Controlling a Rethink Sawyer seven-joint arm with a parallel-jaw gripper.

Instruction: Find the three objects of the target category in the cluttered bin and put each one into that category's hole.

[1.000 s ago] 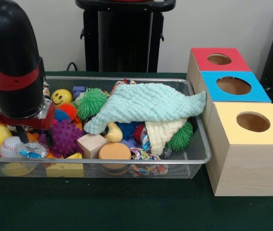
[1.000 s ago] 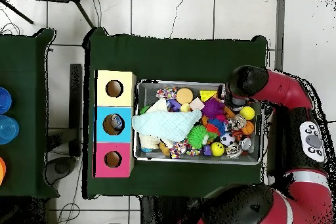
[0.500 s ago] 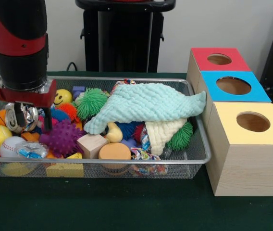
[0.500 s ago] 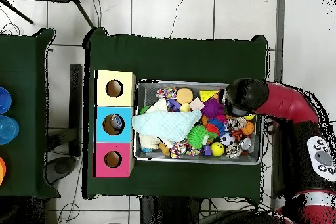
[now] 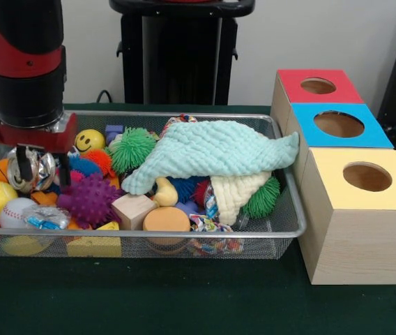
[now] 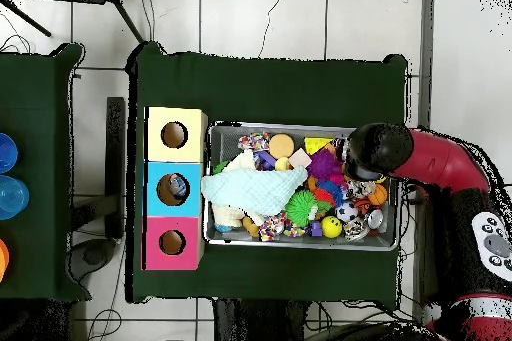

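The green surface [image 5: 184, 300] carries three boxes with holes, red [image 5: 318, 86], blue [image 5: 339, 125] and yellow [image 5: 365, 178], beside a wire bin [image 5: 292, 209] of toys. A mint cloth [image 5: 212, 150] lies over the bin's end by the boxes. At the bin's other end the tool [image 5: 39, 171] is open over a shiny crushed silver can [image 5: 32, 169], lying near the purple spiky ball [image 5: 92, 199] and the baseball [image 5: 15, 211].

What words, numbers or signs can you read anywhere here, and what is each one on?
No readable words, labels, brand names or numbers in either view.
The only sign is a drawn smiley face on the yellow ball in the wire bin.
The red, blue and yellow box tops carry only holes, no lettering.
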